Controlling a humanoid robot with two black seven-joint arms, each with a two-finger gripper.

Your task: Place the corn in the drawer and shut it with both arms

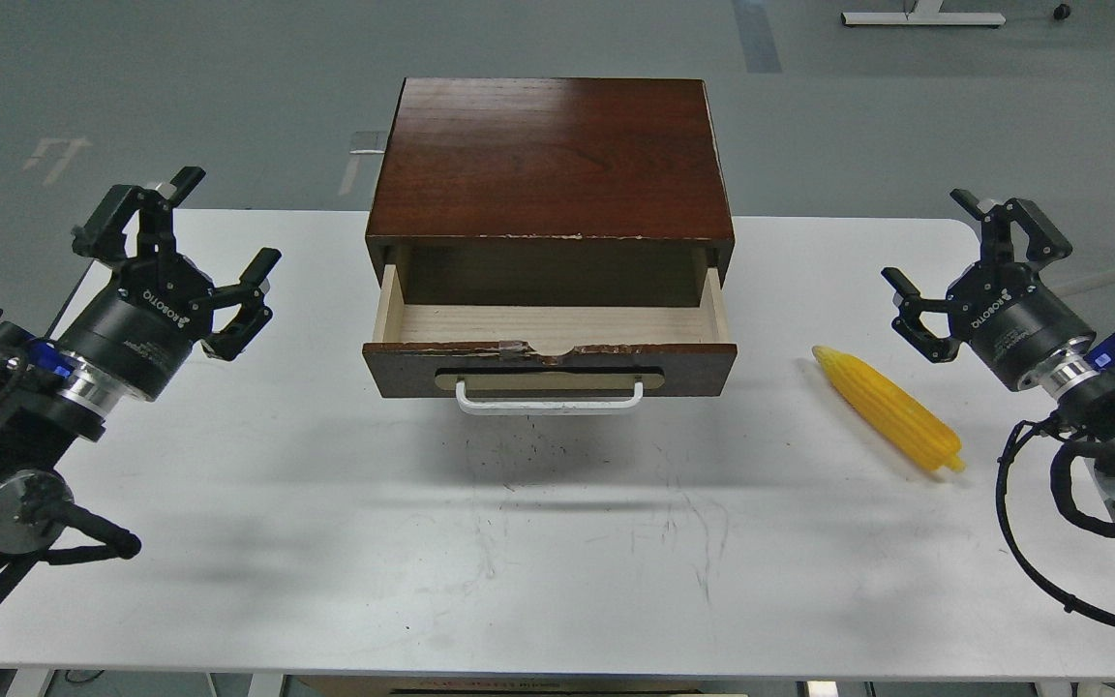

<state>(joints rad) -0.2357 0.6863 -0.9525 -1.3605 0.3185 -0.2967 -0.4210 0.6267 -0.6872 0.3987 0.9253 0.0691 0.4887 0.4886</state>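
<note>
A bright yellow corn (889, 408) lies on the white table to the right of the cabinet, tapered end pointing up-left. The drawer (550, 334) of the dark reddish-brown wooden box (550, 160) stands pulled out, its pale inside empty, with a white bar handle (550, 397) on the front. My left gripper (180, 252) hovers open at the table's left side, nothing between its fingers. At the right, my right gripper (969, 266) is open too, just above and right of the corn, apart from it.
The white table (557, 542) carries scuff marks in front of the drawer. Black cables loop from the right arm near the table's right edge (1032, 523). Grey floor lies beyond the table.
</note>
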